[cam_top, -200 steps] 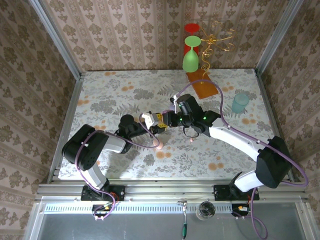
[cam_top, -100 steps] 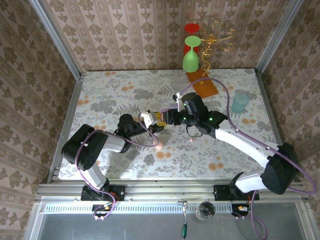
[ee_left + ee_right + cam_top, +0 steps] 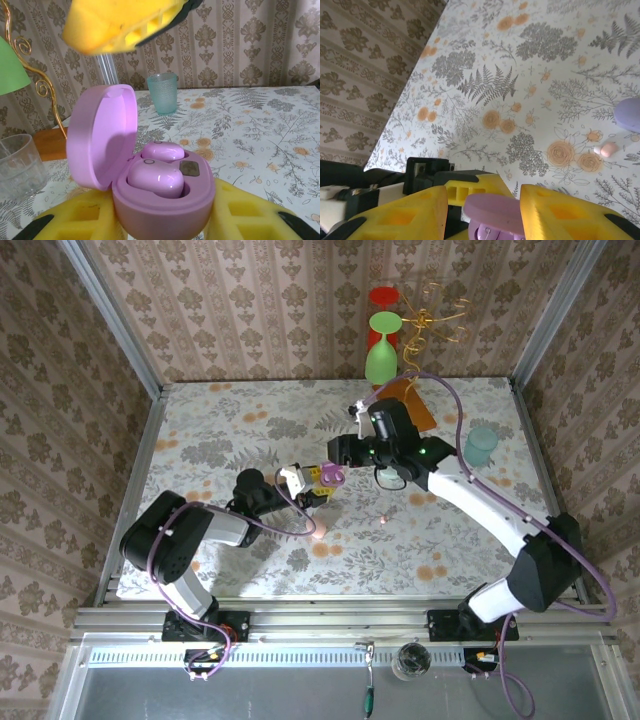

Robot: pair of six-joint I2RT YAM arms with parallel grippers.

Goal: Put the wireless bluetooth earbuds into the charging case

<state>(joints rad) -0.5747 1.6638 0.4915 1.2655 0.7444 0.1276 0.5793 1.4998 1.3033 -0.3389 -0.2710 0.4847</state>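
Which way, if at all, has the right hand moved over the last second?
Yes, the right hand moved up the top view, closer to the orange board.

Lilac-pink case (image 3: 165, 212), glossy pink earbuds (image 3: 152, 177), yellow end effector pads (image 3: 250, 217), and the surface (image 3: 220, 430) is all grey ferns and orange flowers.

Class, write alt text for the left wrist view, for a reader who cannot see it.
An open lilac charging case sits in the yellow jaws of the left gripper, lid up at left, two earbuds seated inside. A teal cup stands behind on the table.
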